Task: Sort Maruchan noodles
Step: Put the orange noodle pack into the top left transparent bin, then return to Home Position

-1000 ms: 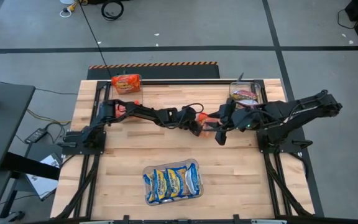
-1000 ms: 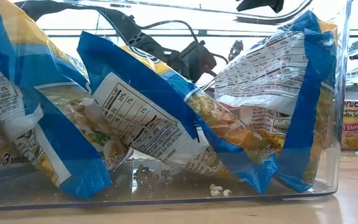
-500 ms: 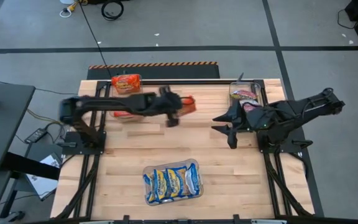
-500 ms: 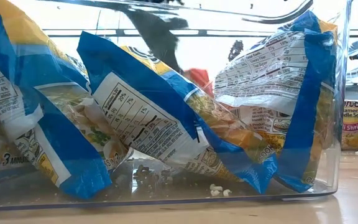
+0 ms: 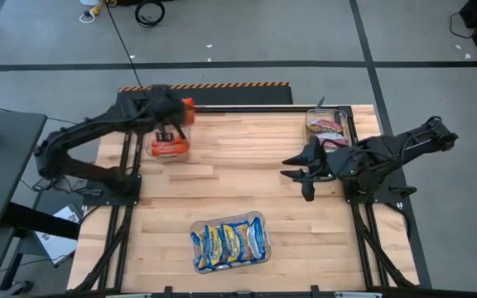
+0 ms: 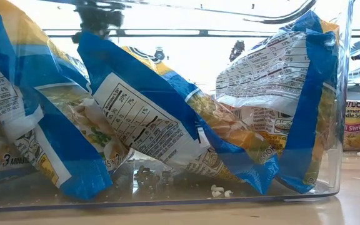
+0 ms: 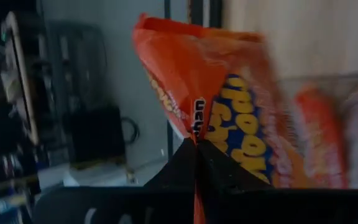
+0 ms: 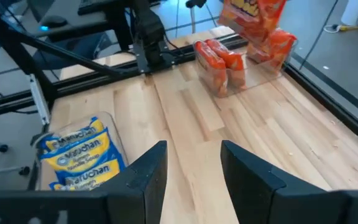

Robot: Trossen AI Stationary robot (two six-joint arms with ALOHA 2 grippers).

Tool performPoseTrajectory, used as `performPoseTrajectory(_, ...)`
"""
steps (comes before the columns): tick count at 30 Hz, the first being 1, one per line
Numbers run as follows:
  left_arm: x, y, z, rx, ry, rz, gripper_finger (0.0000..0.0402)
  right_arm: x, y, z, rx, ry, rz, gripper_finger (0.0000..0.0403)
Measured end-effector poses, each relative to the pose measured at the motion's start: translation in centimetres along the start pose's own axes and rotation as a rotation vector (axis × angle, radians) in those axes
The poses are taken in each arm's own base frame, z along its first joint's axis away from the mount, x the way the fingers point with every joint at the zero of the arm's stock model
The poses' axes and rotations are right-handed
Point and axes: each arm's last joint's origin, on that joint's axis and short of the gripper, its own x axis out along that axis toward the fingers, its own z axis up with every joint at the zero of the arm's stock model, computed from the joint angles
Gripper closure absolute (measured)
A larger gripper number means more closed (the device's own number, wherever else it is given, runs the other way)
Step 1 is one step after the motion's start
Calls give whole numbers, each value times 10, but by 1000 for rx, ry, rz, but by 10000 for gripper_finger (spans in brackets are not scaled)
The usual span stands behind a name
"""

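Left claw (image 5: 175, 118) is pinched tight on one orange packet (image 7: 219, 118), up over the far-left bin (image 8: 263, 61) with three orange packets (image 8: 221, 62) inside. Right claw (image 8: 192, 163) hovers half-spread and empty above the tabletop (image 5: 222, 186). Four blue-and-yellow packets (image 5: 228, 243) fill the near bin (image 5: 263, 220).
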Motion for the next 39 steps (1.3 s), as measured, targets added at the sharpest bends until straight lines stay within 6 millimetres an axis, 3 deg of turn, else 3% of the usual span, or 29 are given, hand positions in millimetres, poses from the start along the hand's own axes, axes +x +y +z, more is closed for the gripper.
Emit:
performPoseTrajectory(3,22,1,-18,-33,65,-25,395,3,0,0,2,-4,-20,246)
performPoseTrajectory(8,71,-19,-44,-11,154,-101,395,7,2,1,23,-22,-38,246)
performPoseTrajectory(11,97,-29,-49,41,138,-70,395,10,1,1,60,-26,-64,246)
performPoseTrajectory(20,132,-47,-72,113,76,-107,373,13,4,7,165,-98,-69,246)
performPoseTrajectory(26,130,-39,-78,17,189,-55,315,16,-4,11,146,-114,-109,246)
performPoseTrajectory(32,102,-15,-75,-206,216,-165,252,25,-20,17,152,-129,-183,246)
performPoseTrajectory(36,73,-3,-74,-664,246,-352,237,35,-33,21,193,-120,-210,246)
performPoseTrajectory(39,57,-7,-75,-1053,337,-565,239,44,-39,21,209,-96,-207,246)
